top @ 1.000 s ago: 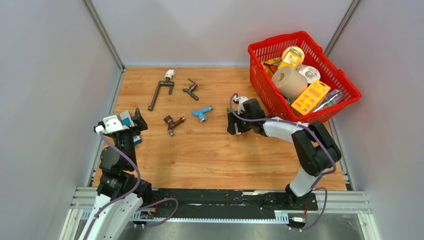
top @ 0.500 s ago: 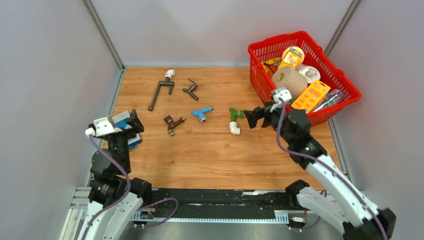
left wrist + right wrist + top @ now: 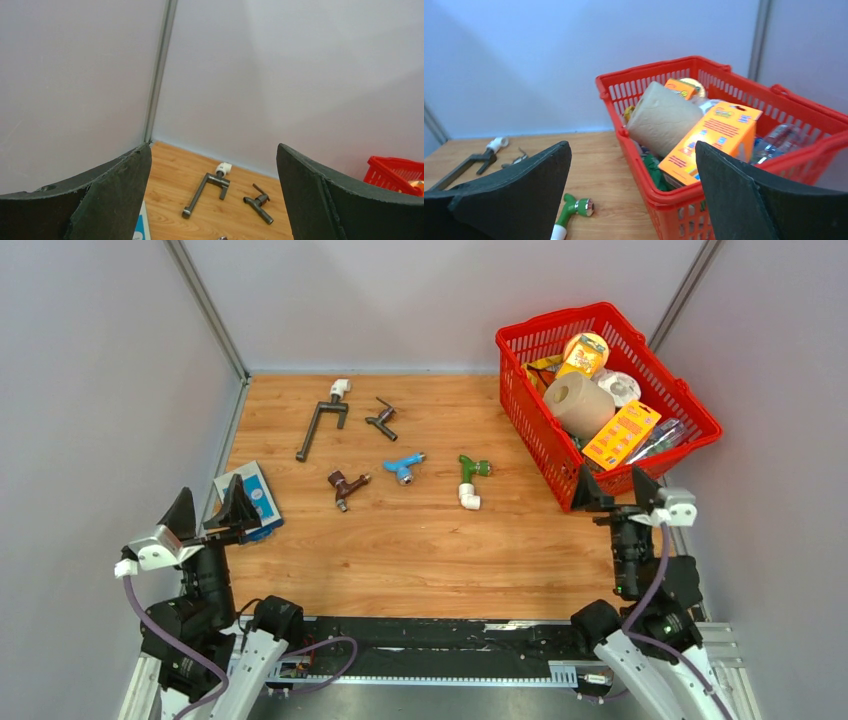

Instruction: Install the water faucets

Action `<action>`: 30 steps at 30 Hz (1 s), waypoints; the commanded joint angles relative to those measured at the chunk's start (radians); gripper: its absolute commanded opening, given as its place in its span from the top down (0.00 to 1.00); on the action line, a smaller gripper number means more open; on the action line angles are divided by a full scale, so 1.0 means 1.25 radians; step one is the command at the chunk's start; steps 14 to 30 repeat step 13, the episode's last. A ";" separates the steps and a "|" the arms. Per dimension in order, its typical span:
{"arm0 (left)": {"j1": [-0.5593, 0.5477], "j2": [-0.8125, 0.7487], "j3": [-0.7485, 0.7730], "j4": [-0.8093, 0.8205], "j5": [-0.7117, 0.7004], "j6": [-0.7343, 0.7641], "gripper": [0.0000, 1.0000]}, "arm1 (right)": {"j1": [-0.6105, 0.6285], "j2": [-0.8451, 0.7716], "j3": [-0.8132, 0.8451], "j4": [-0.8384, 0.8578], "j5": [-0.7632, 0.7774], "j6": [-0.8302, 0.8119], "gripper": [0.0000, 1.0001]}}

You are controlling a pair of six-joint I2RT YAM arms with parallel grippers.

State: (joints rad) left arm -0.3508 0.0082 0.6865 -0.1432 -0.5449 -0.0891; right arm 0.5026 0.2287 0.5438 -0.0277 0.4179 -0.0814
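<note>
Right wrist view cropped the green faucet [image 3: 574, 206]. My right gripper [image 3: 611, 486], jaws spread empty, had retracted from it; left gripper [image 3: 210, 508] likewise spread.

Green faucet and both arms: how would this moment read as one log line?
left tool: open, empty | right tool: open, empty | green faucet: lying on table, white elbow at its end

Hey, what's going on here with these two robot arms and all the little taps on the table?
Nothing is being handled right now. The left gripper and the right gripper both hang open and empty near the front edge of the table. Five taps lie loose on the wood: the green faucet, with a white elbow fitting at its end, the blue faucet, the brown faucet and the two dark grey faucets farther back. The red basket of goods stands at the right.
</note>
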 commanded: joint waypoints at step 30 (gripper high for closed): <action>0.004 -0.040 -0.080 0.043 0.096 0.015 0.00 | -0.002 -0.176 -0.024 0.031 0.258 -0.002 0.00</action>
